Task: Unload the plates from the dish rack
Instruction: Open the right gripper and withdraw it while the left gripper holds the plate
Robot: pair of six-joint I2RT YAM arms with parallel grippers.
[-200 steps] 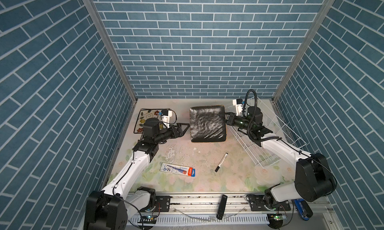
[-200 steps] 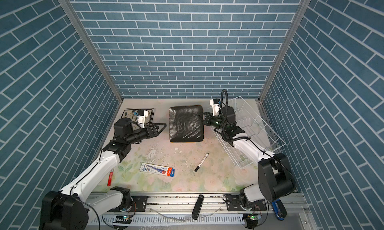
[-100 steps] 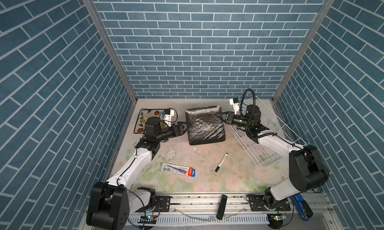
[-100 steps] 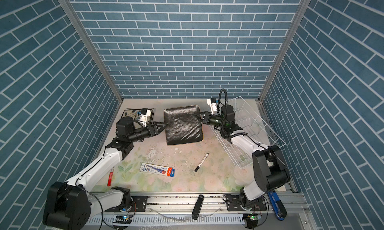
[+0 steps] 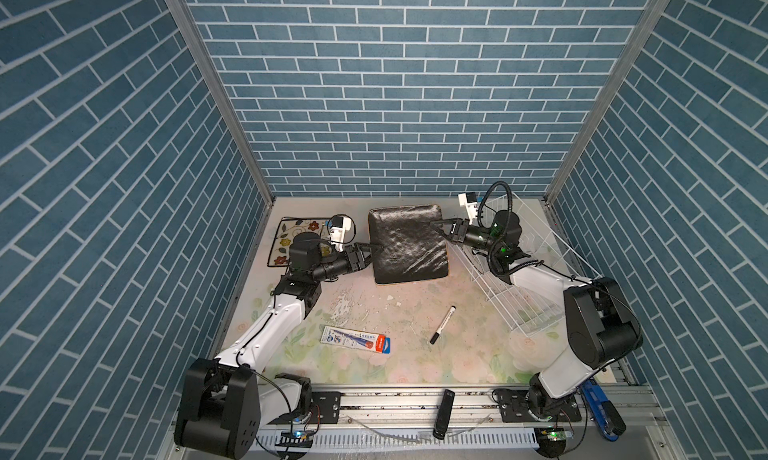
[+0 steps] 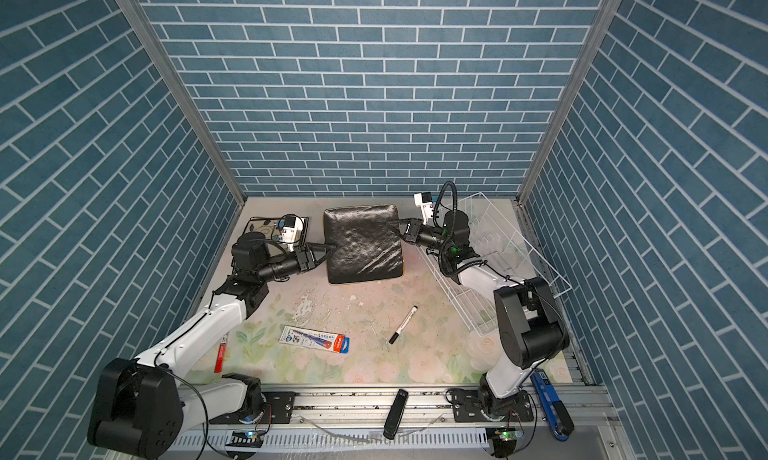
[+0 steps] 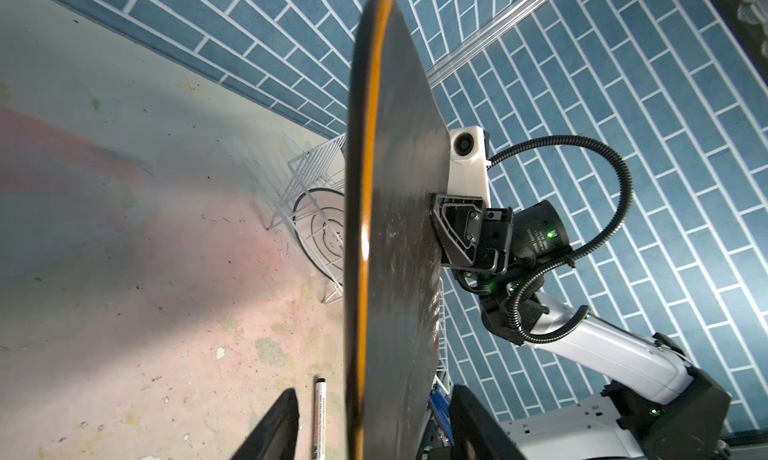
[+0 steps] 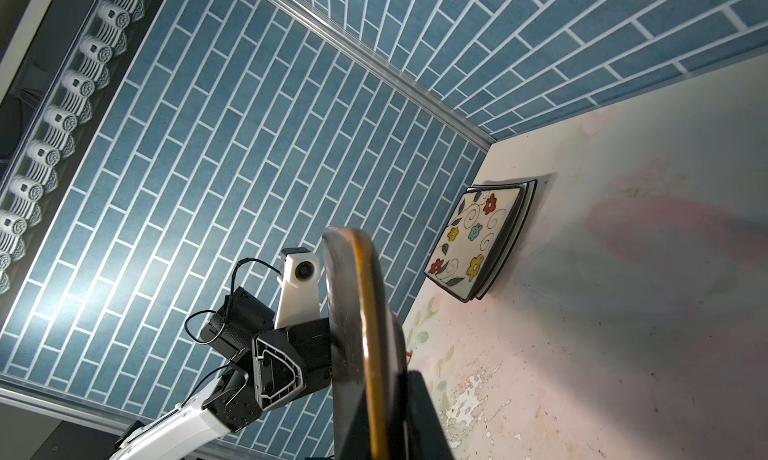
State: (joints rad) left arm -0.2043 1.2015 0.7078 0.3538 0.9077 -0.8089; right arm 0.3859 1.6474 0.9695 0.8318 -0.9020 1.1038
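Observation:
A glossy black plate [image 5: 407,245] [image 6: 363,243] hangs tilted above the table's back middle. My right gripper [image 5: 436,225] [image 8: 374,379] is shut on its right edge. At the opposite edge, my left gripper [image 5: 371,249] [image 7: 374,395] is open, one finger on each side of the rim with gaps showing. The white wire dish rack [image 5: 536,270] [image 7: 307,175] stands at the right; a round white black-rimmed plate [image 7: 328,233] stands in it. A floral plate [image 5: 286,237] [image 8: 473,241] tops a stack at the back left.
A black marker [image 5: 442,325] and a flat pen package [image 5: 355,339] lie on the floral mat in front. A red pen [image 6: 220,352] lies by the left arm's base. Brick walls close in the back and both sides.
The right gripper has carried the black plate slightly left and tilted it. The left gripper has moved right onto the plate's left edge and its jaws have narrowed.

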